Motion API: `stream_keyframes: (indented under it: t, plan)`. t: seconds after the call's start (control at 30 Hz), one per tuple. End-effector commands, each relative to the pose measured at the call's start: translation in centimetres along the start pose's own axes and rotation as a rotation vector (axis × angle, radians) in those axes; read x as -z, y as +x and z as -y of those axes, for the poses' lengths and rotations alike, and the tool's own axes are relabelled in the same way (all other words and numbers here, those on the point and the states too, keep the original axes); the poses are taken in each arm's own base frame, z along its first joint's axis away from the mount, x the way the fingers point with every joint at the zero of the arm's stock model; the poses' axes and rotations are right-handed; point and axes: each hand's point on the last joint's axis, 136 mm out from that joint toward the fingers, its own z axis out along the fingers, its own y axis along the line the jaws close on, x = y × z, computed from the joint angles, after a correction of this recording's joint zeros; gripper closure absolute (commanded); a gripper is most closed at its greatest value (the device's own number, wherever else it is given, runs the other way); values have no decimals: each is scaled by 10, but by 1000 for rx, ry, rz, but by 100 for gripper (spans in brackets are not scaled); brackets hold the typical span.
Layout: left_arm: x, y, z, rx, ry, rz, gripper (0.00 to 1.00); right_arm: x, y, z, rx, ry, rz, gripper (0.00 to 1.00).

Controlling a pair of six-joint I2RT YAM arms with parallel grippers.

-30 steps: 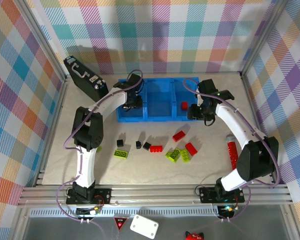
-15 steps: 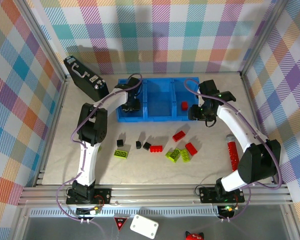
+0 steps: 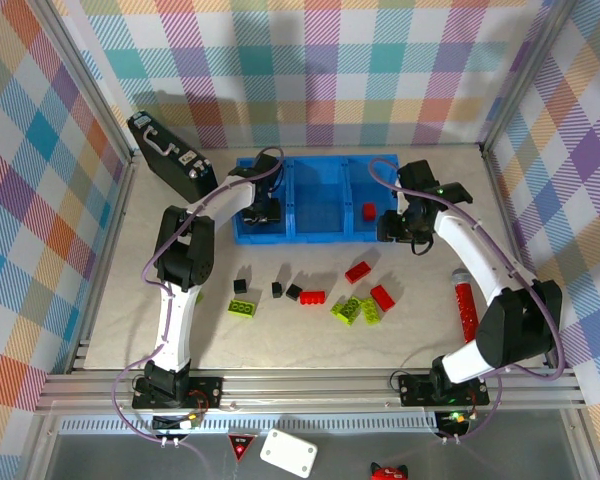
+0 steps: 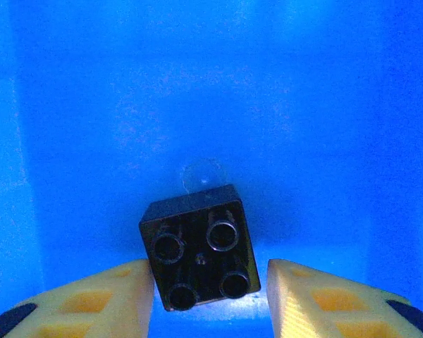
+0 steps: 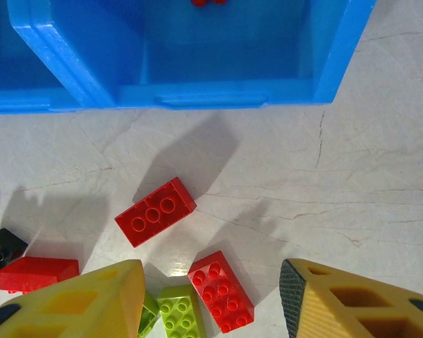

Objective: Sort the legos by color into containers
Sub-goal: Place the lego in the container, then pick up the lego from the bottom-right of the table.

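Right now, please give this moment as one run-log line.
left end effector: open, black brick between jaws, in blue tray left compartment | right end effector: open, empty, over red bricks

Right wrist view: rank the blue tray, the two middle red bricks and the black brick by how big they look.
1. Blue tray, largest though cropped.
2. Upper red brick and lower red brick look alike; no ranking.
3. Black brick, smallest, at the left edge.

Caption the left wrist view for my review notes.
Black two-by-two brick in a blue tray compartment, between the left gripper's parted yellow fingers.
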Motion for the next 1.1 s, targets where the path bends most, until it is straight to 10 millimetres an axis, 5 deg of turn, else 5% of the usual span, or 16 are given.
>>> stream_keyframes:
  t: [0.0,0.47,0.67,0.87,1.07]
  plan:
    - [50,-14,4,-1,54,61,54,13,7,-5,-11,-30,2,45]
    - [147,-5,6,-44,180,189,54,-11,49,-7,-6,-32,-108,45]
    - [182,7,-9,-78,183,234,53,-28,70,-4,-9,-17,-162,45]
    - [205,18,-29,-105,199,268,48,-43,89,0,-16,-9,-206,45]
    - [202,23,-52,-133,182,318,47,-56,103,5,-17,-2,-242,45]
